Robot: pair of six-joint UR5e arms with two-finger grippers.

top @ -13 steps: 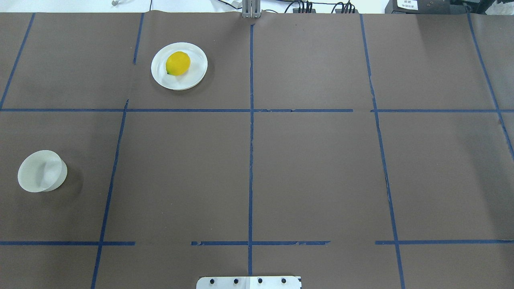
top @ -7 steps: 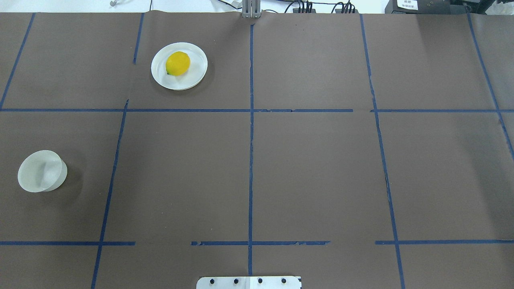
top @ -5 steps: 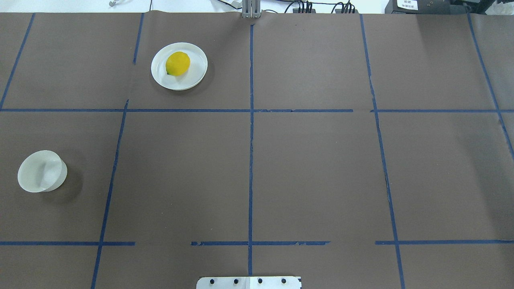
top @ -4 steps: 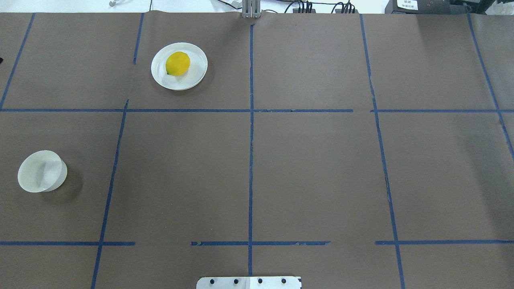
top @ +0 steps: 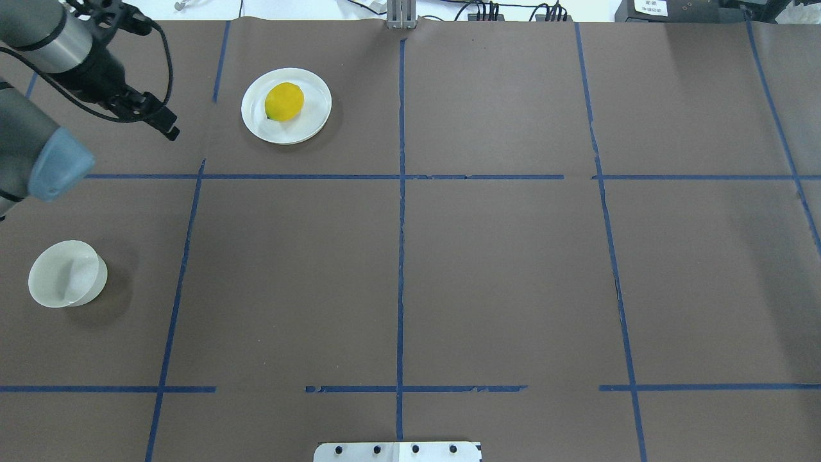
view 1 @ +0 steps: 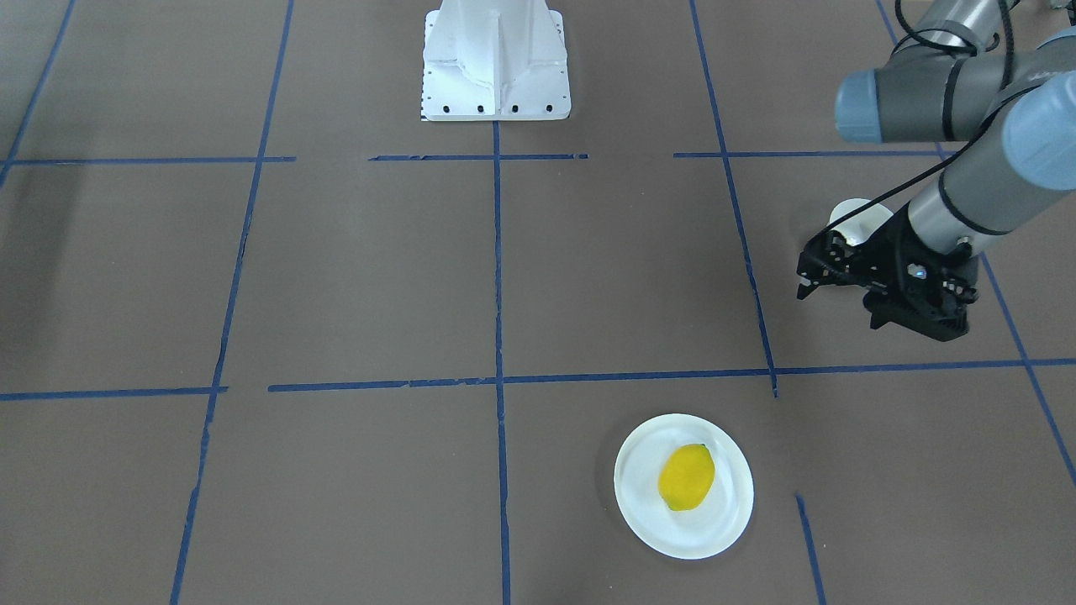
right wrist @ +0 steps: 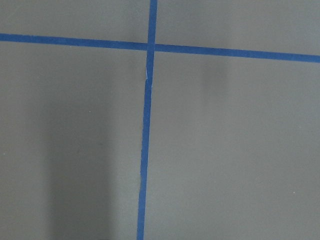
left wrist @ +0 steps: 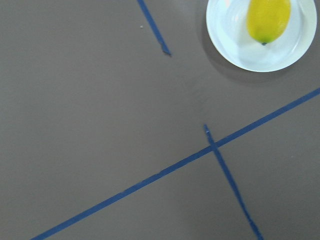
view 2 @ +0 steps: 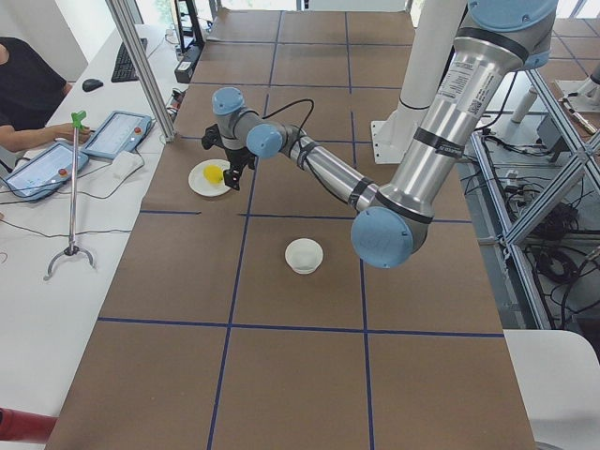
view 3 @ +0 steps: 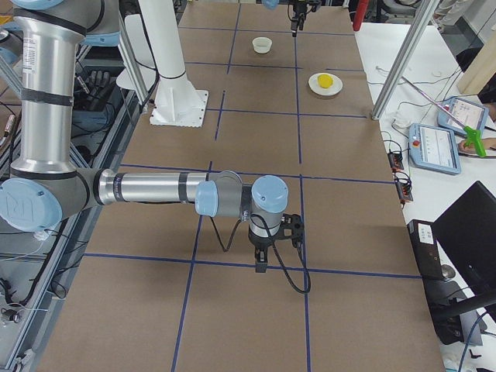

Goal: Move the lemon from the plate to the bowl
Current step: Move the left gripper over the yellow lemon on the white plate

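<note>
The yellow lemon (top: 284,101) lies on the white plate (top: 309,126) at the far left-centre of the table. It also shows in the front view (view 1: 686,477) and at the top of the left wrist view (left wrist: 268,20). The off-white bowl (top: 67,282) stands empty at the near left. My left gripper (top: 171,132) hangs above the table to the left of the plate, apart from it, fingers open and empty. In the front view it (view 1: 804,284) partly covers the bowl (view 1: 851,212). My right gripper (view 3: 260,266) shows only in the right side view; it is open and empty.
The table is covered in brown paper with blue tape lines. The robot's white base (view 1: 496,67) stands at the near edge. Beyond the far edge there are metal posts (view 2: 141,66), tablets (view 2: 114,133) and a seated person (view 2: 23,89).
My left arm has come into the overhead view at the top left, towards the plate; earlier no arm showed. Lemon, plate and bowl have not moved.
</note>
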